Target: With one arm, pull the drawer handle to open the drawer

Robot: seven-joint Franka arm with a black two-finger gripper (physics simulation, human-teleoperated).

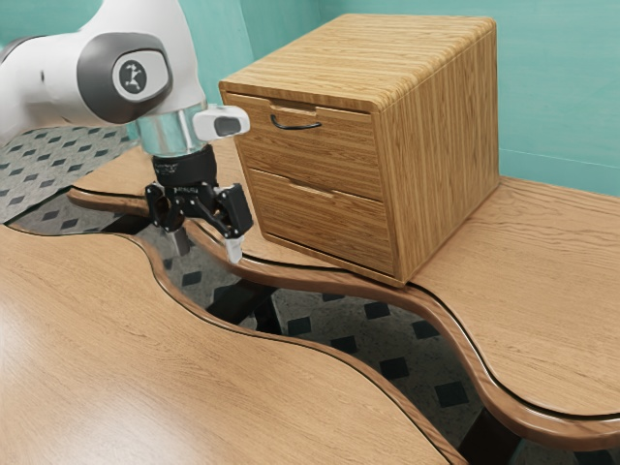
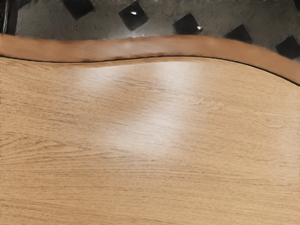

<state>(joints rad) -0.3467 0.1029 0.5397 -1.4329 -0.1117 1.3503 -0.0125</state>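
**Open gripper short of the drawer handle**

The gripper hung pointing down with its two fingers spread apart and nothing between them, near the gap between the two wavy table tops. Beneath the hand, the wrist view looked onto the wooden table and its curved rim, with the chequered floor beyond. Toward the exterior view's right, and higher than the fingers, stood the cabinet. Its top drawer looked shut, and the thin dark handle sat near that drawer's upper edge, well apart from the gripper. The handle was probably stiff, narrow and somewhat slick, so the fingers would best close around the middle of its bar. The drawer should slide straight out with modest resistance, and the cabinet appeared heavy enough not to shift
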